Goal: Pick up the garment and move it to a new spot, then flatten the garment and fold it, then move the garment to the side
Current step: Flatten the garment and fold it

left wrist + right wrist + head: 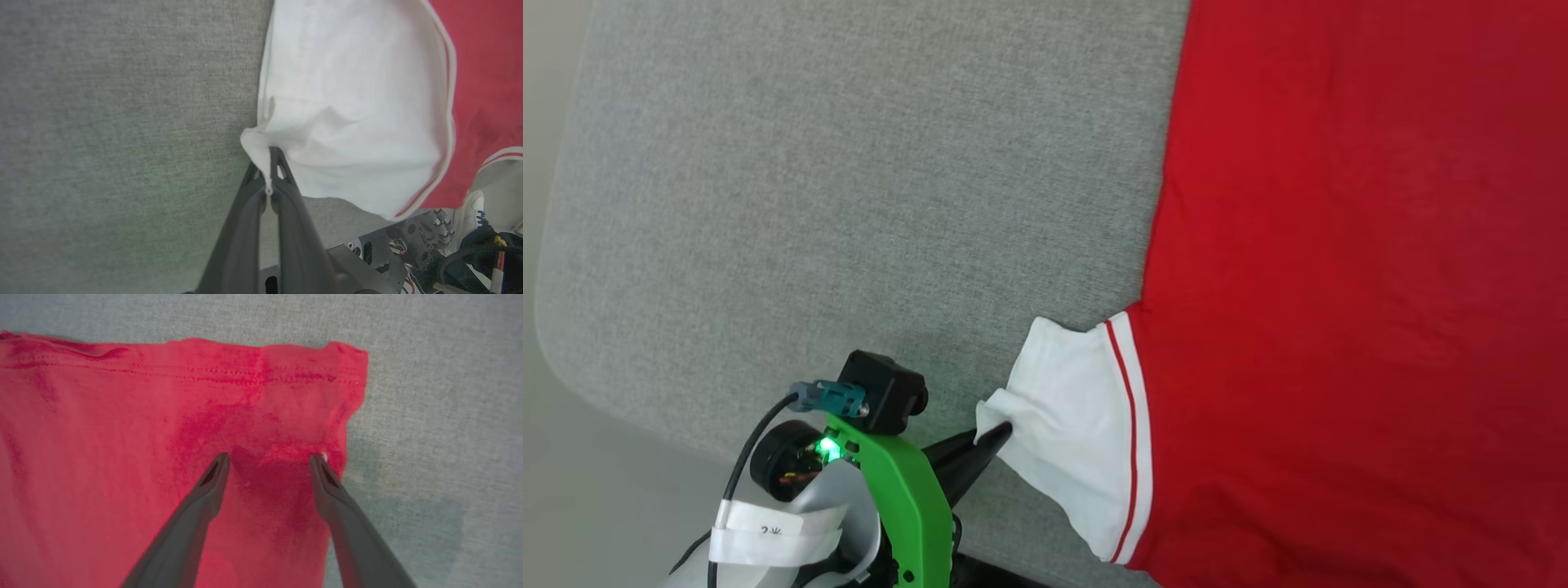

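Grey fabric surface (849,163) | garment (1339,245) (cut off right) | left gripper (999,434) pinches sleeve (1078,408)

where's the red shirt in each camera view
Head view: shirt fills the right side, white sleeve lower centre.
Left wrist view: shirt upper right, sleeve edge pinched by the left claw.
Right wrist view: shirt left and centre, under the open right claw.
Shared landmark: grey tabletop.
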### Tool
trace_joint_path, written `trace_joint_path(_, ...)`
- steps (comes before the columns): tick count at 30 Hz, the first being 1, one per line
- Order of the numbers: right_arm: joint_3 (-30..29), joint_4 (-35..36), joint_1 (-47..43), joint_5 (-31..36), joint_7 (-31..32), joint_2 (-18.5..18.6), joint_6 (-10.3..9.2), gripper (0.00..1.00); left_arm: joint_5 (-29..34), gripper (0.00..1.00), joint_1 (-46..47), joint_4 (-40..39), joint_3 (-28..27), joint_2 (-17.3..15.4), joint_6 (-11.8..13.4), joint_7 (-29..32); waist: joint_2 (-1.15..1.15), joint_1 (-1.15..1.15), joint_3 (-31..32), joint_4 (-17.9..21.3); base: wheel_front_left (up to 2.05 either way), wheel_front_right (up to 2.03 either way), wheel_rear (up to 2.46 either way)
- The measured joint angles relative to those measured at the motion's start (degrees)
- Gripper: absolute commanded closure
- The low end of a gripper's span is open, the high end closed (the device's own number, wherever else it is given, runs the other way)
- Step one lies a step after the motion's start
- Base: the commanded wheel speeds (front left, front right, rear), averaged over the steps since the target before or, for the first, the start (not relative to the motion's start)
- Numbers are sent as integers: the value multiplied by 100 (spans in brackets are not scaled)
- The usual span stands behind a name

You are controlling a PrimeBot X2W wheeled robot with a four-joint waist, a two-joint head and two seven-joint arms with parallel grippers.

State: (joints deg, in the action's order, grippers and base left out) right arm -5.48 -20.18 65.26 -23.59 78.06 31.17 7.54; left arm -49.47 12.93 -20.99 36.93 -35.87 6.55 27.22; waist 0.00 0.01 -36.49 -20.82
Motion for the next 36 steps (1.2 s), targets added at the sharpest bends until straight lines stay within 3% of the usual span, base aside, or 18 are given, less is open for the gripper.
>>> trace_joint_path(10, 246, -248, 349, 177, -19, 198, 0, 0, 7, 100, 119, 65, 0, 167, -88, -145, 0, -1, -375, -337, 0, 0, 0)
trace_joint_path(11, 263, -253, 347, 175, -8, 208, 0, 24, 7, 100, 123, 75, -1, 171, -104, -146, 0, -1, -390, -353, 0, 0, 0)
trace_joint_path(12, 283, -253, 346, 165, 19, 211, 0, 75, 7, 100, 126, 88, -1, 172, -115, -149, 0, -1, -398, -362, 0, 0, 0)
trace_joint_path(13, 297, -250, 346, 157, 32, 213, 0, 100, 7, 100, 127, 98, -1, 172, -127, -155, 0, -1, -397, -362, 0, 0, 0)
trace_joint_path(27, 193, -191, -217, 14, -12, 227, 1, 100, 3, 100, 137, 263, -30, 165, -124, -194, 0, 0, -88, -205, 0, 0, 0)
trace_joint_path(36, 100, -100, -1350, -145, -257, 179, 1, 100, 22, 100, 119, 365, -47, 43, 60, -152, 0, -1, 484, 72, 0, 0, 0)
